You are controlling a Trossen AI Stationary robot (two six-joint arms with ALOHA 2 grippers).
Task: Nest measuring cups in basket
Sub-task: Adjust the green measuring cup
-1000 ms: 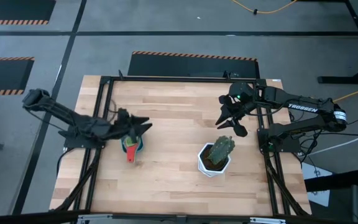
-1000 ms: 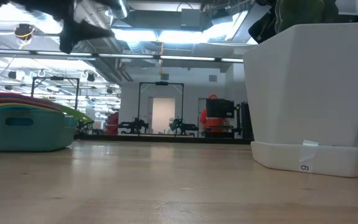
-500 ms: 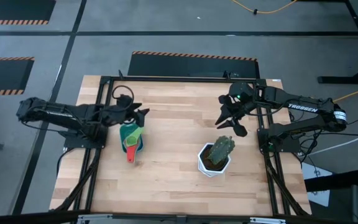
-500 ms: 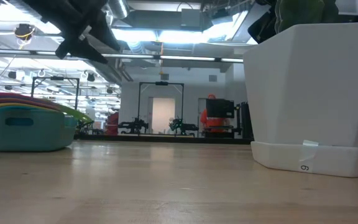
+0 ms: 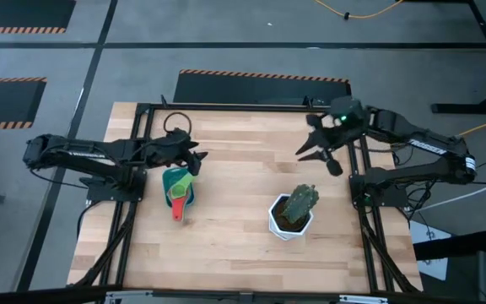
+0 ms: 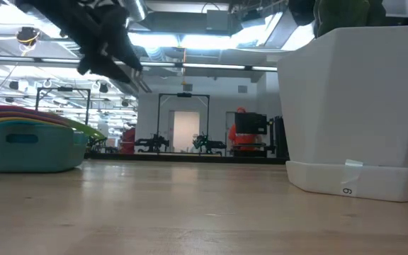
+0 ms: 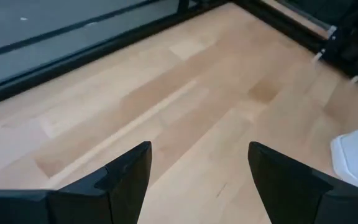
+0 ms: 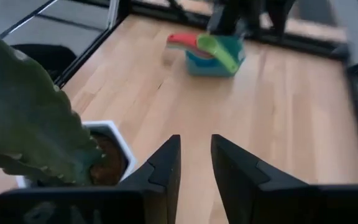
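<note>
- Currently, the basket (image 5: 178,187) is set on the wooden worktop (image 5: 234,228), to the left of the white pot (image 5: 288,221) and well apart from it.
- Measuring cups (image 5: 180,192) are stacked inside the basket; a green handle points toward the far side and a red handle projects over the near rim.
- In the low view, the stacked cup rims (image 6: 20,115) are seen rising above the teal wall of the basket (image 6: 30,147), with a green handle extending toward the pot (image 6: 360,106).
- The left claw (image 5: 194,160) is held above the worktop, just beyond the far edge of the basket. Its fingers (image 7: 126,174) are spread wide and nothing is gripped between them.
- The right claw (image 5: 321,156) is held above the worktop on the far side of the pot, well apart from the basket. Its fingers (image 8: 161,165) are drawn close together with a narrow gap, and nothing is seen between them.
- A green cactus (image 5: 302,201) is planted in the pot.
</note>
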